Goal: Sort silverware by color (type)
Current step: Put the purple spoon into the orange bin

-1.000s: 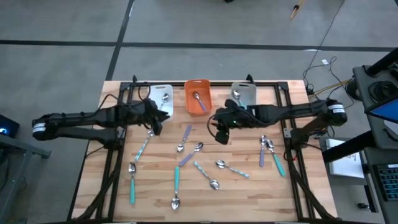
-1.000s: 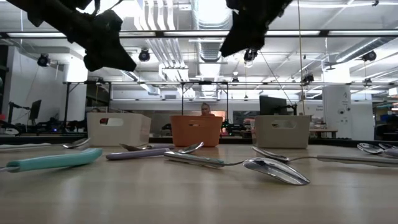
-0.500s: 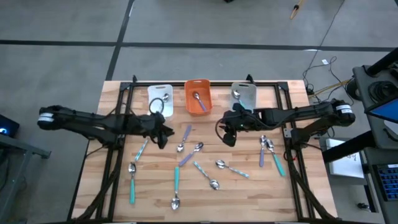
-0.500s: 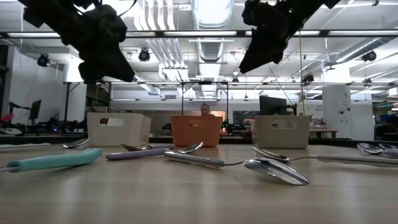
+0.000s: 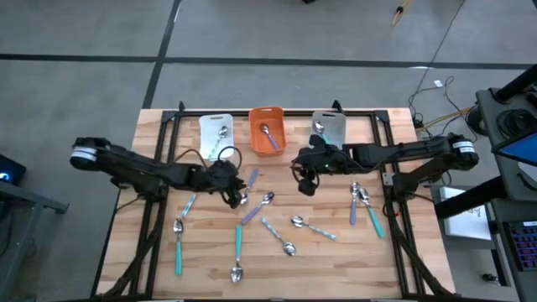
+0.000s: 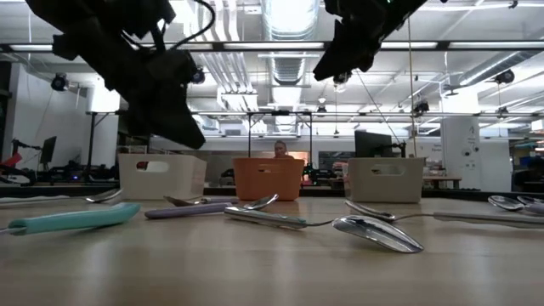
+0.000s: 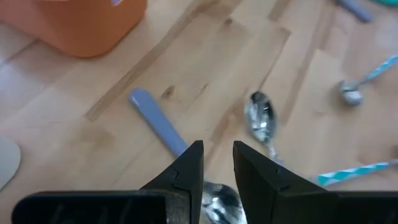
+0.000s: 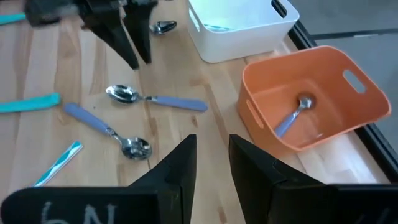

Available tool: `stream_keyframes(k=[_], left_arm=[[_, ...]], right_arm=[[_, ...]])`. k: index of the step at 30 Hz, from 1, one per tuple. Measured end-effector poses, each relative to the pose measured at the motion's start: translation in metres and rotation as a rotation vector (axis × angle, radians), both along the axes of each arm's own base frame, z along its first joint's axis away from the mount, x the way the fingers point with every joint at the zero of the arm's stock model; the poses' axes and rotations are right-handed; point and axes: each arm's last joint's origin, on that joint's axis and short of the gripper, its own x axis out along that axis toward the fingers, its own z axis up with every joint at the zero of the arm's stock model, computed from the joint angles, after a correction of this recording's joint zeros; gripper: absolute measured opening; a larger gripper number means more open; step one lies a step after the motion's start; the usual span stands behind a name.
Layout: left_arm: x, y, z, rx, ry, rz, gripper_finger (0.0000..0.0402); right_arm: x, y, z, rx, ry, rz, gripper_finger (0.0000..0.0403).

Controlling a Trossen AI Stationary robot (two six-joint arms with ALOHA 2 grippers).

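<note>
Purple-handled spoon [image 7: 163, 129] with a shiny bowl lies near the worktop's middle, straight under my left gripper [image 7: 217, 167], whose parted fingers hold nothing. My right gripper [image 8: 210, 163] hangs empty, fingers slightly apart, by the orange bin [image 8: 311, 87] at the far edge. Bare wood shows along the near edge.

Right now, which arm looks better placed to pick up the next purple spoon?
Probably the left: its end effector hangs right over a purple-handled spoon, fingers slightly apart. The right end effector hovers near the orange bin.

Grey floor [image 5: 84, 33] — bright ceiling lights [image 6: 285, 17] overhead.
</note>
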Motion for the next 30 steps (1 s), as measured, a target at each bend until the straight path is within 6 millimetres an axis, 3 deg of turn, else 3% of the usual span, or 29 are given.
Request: stream_keyframes(k=[5,15,21,30], left_arm=[[0.01,-0.001,-0.011,0.015,0.044,0.031,0.0068],[0.049,-0.004,-0.025,0.059,0.113,0.047,0.0068],[0.057,-0.003,-0.03,0.117,0.215,0.095,0.0072],[0.064,-0.004,-0.046,0.16,0.292,0.091,0.0126]], right_arm=[[0.0,0.0,0.002,-0.001,-0.002,0.001,0.0078],[0.0,0.0,0.001,0.005,0.001,-0.002,0.0085],[0.0,0.0,0.001,0.008,0.008,-0.003,0.0084],[-0.001,0.0,-0.001,0.01,0.013,-0.002,0.0075]])
